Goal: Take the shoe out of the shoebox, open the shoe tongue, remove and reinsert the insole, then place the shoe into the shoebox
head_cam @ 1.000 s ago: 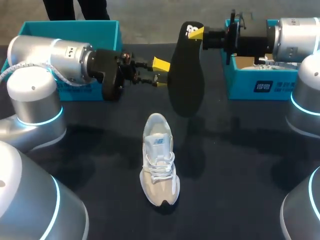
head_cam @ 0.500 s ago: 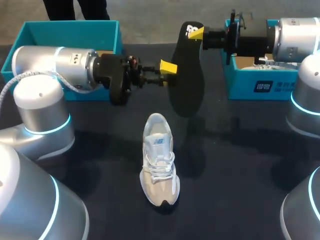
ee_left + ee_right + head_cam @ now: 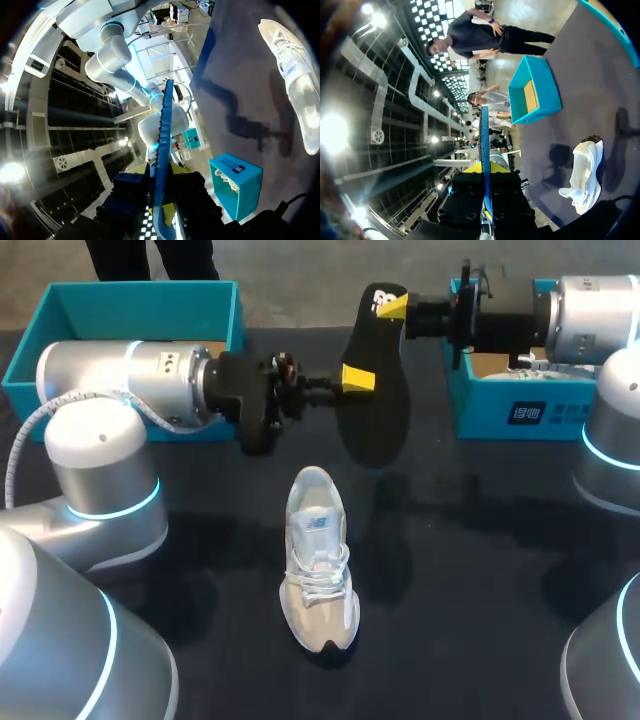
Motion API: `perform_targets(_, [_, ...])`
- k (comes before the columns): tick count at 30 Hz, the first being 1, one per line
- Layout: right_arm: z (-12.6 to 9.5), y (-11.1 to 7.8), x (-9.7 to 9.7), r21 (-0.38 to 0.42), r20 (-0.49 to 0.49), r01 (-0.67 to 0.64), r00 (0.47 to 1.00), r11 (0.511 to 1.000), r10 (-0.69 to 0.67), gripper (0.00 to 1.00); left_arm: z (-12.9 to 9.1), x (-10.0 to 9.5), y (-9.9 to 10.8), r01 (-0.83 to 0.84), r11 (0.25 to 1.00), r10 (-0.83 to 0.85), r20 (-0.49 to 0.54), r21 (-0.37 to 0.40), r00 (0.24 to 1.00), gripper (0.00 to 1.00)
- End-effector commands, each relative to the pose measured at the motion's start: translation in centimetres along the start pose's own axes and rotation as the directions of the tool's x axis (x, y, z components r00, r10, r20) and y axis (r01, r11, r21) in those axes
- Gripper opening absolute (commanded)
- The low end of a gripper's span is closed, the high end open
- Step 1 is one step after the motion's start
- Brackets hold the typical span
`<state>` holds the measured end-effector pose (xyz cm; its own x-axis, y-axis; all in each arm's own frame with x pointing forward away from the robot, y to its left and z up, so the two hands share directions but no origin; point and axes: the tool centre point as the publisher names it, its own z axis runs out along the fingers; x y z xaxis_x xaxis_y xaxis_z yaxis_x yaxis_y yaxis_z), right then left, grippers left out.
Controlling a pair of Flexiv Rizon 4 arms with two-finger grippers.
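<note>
The black insole (image 3: 375, 410) hangs upright in the air above the table, its upper end pinched by my right gripper (image 3: 393, 306), which is shut on it. My left gripper (image 3: 357, 378) comes in from the left at mid-height of the insole, one yellow tip on the near face, fingers closed against it. In the left wrist view the insole (image 3: 162, 145) runs edge-on between the fingers of that gripper (image 3: 161, 220). The right wrist view shows the same edge (image 3: 484, 145) between the right gripper's (image 3: 485, 200) fingers. The white-and-grey shoe (image 3: 318, 560) lies on the table below, toe toward me.
A teal shoebox (image 3: 130, 295) stands open at the back left behind my left arm. Another teal box (image 3: 520, 410) at the back right holds a white shoe. The dark tabletop (image 3: 470, 570) spreads around the shoe.
My left arm has moved right, bringing its gripper from beside the insole onto it, and its fingers have closed from wide apart. The right arm and the shoe have not moved.
</note>
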<state>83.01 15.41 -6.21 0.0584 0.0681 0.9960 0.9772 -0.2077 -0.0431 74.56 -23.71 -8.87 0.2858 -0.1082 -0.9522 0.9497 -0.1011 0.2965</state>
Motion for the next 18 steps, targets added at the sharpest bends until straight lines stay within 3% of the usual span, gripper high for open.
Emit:
perform_targets(1, [0.25,0.02,-0.02,-0.002,0.001,-0.001,1.0,1.0,0.001,0.0,0.36,-0.17,-0.37,-0.002,1.0,0.002,-0.007,-0.011,1.0,0.18])
perform_targets(8, [0.25,0.02,-0.02,-0.002,0.001,-0.001,1.0,1.0,0.001,0.0,0.39,-0.08,-0.64,0.001,1.0,-0.001,-0.013,-0.023,1.0,0.15])
perform_targets(10, [0.25,0.02,-0.02,-0.002,0.001,-0.001,1.0,1.0,0.001,0.0,0.49,0.0,-0.69,0.003,1.0,-0.004,-0.015,-0.027,1.0,0.0])
perform_targets(18, [0.25,0.02,-0.02,-0.002,0.001,-0.001,1.0,1.0,0.001,0.0,0.68,0.11,-0.76,0.002,0.999,-0.003,-0.018,-0.033,1.0,0.0])
